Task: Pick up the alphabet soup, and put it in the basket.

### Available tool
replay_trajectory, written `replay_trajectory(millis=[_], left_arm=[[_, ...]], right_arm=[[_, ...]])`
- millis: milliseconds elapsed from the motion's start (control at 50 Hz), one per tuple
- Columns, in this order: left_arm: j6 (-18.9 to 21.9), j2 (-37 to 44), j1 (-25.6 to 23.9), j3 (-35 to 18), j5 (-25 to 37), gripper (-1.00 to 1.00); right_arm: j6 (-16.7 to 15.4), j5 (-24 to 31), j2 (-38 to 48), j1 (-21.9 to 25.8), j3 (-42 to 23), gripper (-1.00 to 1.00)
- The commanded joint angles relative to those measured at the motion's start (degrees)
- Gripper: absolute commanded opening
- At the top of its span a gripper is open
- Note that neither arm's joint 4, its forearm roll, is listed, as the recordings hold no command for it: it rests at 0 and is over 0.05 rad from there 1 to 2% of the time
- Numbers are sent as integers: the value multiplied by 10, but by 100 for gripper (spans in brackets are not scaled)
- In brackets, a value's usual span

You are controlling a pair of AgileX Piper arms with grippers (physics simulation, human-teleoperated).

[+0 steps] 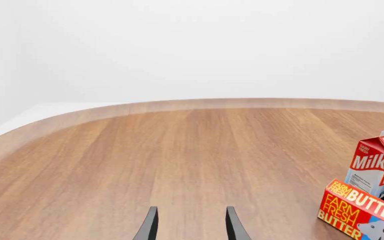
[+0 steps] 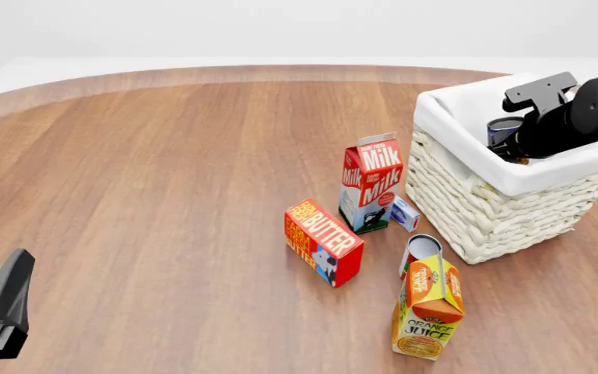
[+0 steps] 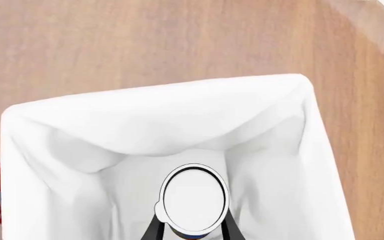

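The right gripper (image 3: 190,231) clasps the soup (image 3: 194,197) between its fingers, apparently just inside the basket (image 3: 145,107); the left gripper (image 1: 190,225) is spread, empty.

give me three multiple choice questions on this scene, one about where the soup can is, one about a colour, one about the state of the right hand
1. Where is the alphabet soup?
A. lying beside the butter box
B. over the inside of the basket, between the right hand's fingers
C. on top of the milk carton

2. What colour is the basket's cloth lining?
A. white
B. red
C. green

3. What is the right hand doing?
A. hanging open over bare table
B. closed on the orange juice carton
C. closed on the soup can

Answers: 1 B, the right wrist view shows the can's pale top against the lining. 2 A, the lining is white in both views. 3 C, the dark fingers flank the can on both sides.
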Motion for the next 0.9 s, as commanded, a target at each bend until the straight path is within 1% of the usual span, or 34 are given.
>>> replay_trajectory(millis=[20, 40, 120, 560, 600, 660, 900], left_arm=[[0, 0, 0, 0, 0, 100], [0, 0, 0, 0, 0, 100], [0, 0, 0, 0, 0, 100], [0, 0, 0, 0, 0, 100], [0, 0, 0, 0, 0, 100], [0, 0, 0, 0, 0, 100], [0, 0, 0, 0, 0, 100]], right_arm=[[13, -2, 3, -5, -13, -100], [11, -3, 2, -7, -14, 100], [18, -3, 2, -8, -16, 100], [27, -6, -6, -3, -10, 100], [23, -16, -17, -5, -6, 100], [31, -17, -26, -5, -8, 100], [35, -41, -71, -4, 23, 100]])
